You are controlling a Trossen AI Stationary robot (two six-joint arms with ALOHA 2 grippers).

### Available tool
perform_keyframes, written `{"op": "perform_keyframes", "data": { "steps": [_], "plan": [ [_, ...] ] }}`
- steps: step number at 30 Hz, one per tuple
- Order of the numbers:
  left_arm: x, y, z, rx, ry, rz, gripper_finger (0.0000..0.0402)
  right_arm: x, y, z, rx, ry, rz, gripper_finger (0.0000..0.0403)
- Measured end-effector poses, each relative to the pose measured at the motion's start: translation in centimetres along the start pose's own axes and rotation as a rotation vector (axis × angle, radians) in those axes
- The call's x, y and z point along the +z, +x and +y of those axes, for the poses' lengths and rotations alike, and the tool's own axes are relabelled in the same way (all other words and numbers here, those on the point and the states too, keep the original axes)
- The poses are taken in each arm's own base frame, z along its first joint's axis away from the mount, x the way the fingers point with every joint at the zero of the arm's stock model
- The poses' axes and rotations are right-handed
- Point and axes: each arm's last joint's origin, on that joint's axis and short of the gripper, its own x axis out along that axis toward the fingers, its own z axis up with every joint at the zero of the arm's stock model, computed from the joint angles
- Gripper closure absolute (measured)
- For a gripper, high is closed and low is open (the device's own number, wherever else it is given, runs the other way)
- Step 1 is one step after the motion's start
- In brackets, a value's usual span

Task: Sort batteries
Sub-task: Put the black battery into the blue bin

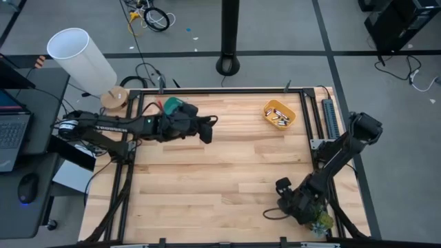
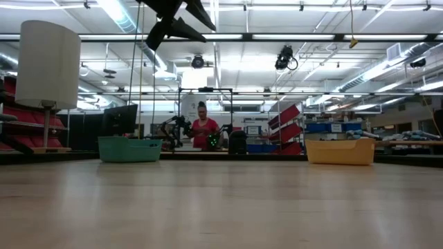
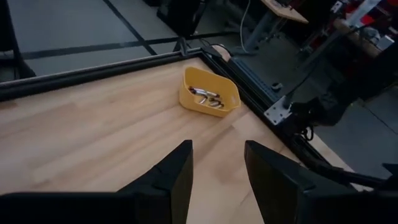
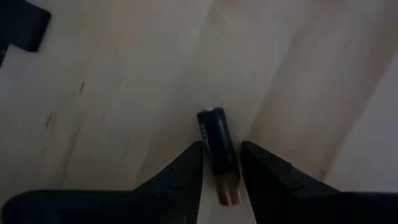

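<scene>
right gripper [image 4: 221, 163] down low at near-right corner of pale wooden worktop [image 1: 207, 179], fingers straddling small dark cylindrical battery [image 4: 217, 149] lying flat, grasp unclear. left gripper [image 3: 217, 168] released, empty, hovering by teal bin [image 2: 129, 149]. More batteries [image 3: 206, 98] in orange plastic bin [image 3: 210, 93].

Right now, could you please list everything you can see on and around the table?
Table: one, pale wood.
Orange bin: one, far right of the table, batteries inside; count unclear.
Teal bin: one, far left, under the left arm.
Loose battery: one, dark, lying between the right gripper's fingers.
Lamp: one, white, off the far left corner.
Person: one, in the room behind.
Left gripper: open, empty.
Right gripper: astride the battery, near right.
</scene>
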Motion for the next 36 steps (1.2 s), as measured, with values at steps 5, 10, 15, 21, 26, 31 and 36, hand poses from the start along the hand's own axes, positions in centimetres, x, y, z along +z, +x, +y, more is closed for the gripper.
{"op": "perform_keyframes", "data": {
  "steps": [5,10,15,21,26,31,36],
  "plan": [
    [-0.9,-0.7,-0.7,0.022,-0.052,-0.015,0.0245,-0.2,1.1,0.6,-0.062,0.000,-0.005,0.0284],
    [-1.7,-1.4,-1.6,-0.008,-0.088,0.000,0.0245,-0.1,1.3,0.4,-0.080,0.002,-0.007,0.0321],
    [-2.4,-2.2,-2.3,-0.024,-0.093,0.004,0.0245,0.1,1.0,-0.1,-0.057,-0.040,-0.012,0.0360],
    [-0.9,-3.4,-3.5,-0.018,-0.060,-0.021,0.0245,0.6,-0.2,-1.1,-0.062,-0.021,-0.056,0.0360],
    [0.1,-3.8,-4.0,-0.031,-0.007,-0.036,0.0245,0.8,-2.0,-2.3,-0.094,0.003,-0.089,0.0360],
    [-0.4,-3.5,-3.7,-0.016,0.016,-0.024,0.0245,0.7,-4.3,-3.6,-0.130,0.030,-0.126,0.0360],
    [-1.3,-2.7,-4.0,-0.062,0.005,-0.003,0.0245,0.7,-7.4,-5.0,-0.166,0.072,-0.258,0.0360]
  ]
}}
